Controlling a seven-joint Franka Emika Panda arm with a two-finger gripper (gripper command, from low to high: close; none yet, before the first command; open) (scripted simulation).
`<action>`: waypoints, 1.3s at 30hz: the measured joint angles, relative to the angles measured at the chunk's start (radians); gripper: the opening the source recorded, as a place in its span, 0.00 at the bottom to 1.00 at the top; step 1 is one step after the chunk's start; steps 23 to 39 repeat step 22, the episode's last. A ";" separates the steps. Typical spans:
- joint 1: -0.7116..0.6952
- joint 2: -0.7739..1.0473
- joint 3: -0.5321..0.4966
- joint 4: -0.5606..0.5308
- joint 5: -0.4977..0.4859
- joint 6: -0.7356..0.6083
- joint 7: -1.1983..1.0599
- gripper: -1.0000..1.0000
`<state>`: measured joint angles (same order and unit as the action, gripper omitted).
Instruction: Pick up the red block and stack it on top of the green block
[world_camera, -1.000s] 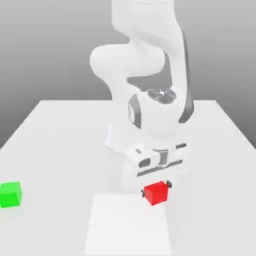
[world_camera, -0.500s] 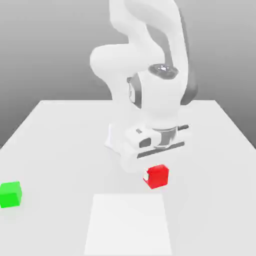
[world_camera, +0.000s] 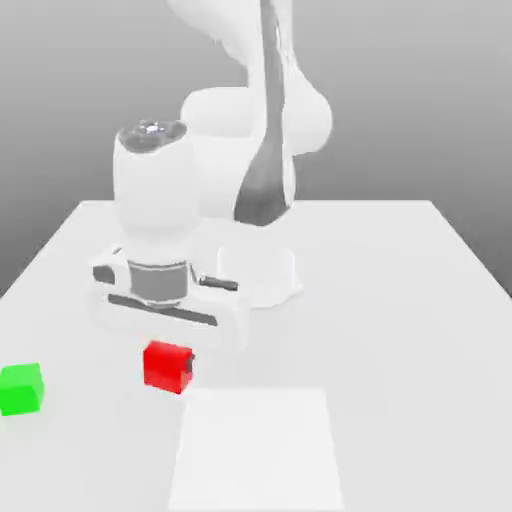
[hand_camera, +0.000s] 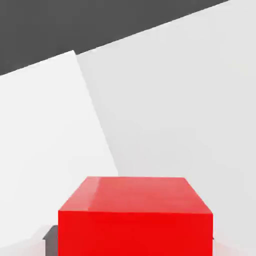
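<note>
The red block (world_camera: 166, 366) hangs just under my white hand, clear of the table, with my gripper (world_camera: 168, 366) shut on it. Up close in the hand view, the red block (hand_camera: 136, 220) sits between the fingers. The green block (world_camera: 21, 388) rests on the table at the exterior view's far left, well to the left of the red block and a little lower in that view.
A brighter white rectangular patch (world_camera: 255, 450) lies on the white table (world_camera: 400, 330) near its front edge, to the right of the held block. The arm's base (world_camera: 255, 275) stands at mid-table behind the hand.
The arm has lifted the red block off the table and swung it to the exterior view's left, toward the green block. The green block has not moved.
</note>
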<state>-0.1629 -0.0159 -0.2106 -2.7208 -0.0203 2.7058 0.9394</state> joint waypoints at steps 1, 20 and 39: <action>-0.018 0.007 -0.015 0.014 0.004 -0.007 0.018 0.00; -0.335 0.276 -0.085 0.206 0.222 0.052 0.125 1.00; -0.335 0.276 -0.085 0.206 0.222 0.052 0.125 1.00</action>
